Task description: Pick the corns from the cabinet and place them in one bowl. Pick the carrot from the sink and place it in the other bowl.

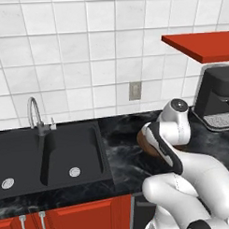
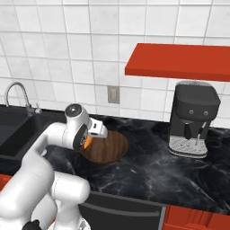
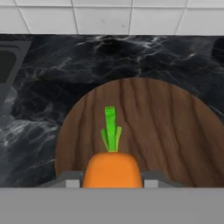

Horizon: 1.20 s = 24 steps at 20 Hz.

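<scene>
Poised above the brown bowl [image 3: 166,127] on the black marble table [image 3: 65,70] beside the sink [image 1: 47,156], hand [image 3: 112,183] clamped on the orange carrot [image 3: 112,168], green top pointing toward the tiled wall.

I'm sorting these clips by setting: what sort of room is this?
A kitchen, in simulation by the rendered look. A black double sink with a curved tap is set in a dark marble counter, a coffee machine stands against the white tiled wall, and red cupboards run below.
</scene>
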Tool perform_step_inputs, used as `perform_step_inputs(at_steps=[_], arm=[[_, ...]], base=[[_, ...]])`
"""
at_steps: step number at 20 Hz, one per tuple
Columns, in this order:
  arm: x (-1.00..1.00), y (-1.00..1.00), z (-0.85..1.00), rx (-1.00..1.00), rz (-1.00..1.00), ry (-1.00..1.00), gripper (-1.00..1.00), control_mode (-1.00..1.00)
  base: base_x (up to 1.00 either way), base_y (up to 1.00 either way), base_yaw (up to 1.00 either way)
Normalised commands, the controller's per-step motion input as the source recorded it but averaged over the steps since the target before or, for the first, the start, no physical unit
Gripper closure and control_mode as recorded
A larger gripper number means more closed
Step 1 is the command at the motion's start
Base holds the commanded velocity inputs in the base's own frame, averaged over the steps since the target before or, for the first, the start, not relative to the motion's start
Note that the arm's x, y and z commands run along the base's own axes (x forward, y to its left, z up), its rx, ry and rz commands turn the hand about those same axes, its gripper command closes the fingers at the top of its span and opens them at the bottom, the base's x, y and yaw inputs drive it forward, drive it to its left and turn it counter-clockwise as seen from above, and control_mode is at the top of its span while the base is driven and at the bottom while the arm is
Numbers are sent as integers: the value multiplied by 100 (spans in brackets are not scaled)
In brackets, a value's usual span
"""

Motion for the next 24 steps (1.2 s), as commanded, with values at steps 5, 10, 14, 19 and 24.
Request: perform_step_inputs(at_steps=[5,10,14,19,24], arm=[[-5,-15,6,0,0,4,100,-100],[-4,-32,0,0,0,3,100,-100],[0,-9,-2,0,0,2,100,-100],[0,0,-20,0,0,0,100,-100],[0,0,-20,0,0,0,100,-100]], base=[[0,0,0],[0,0,0],[0,0,0],[0,0,0],[0,0,0]])
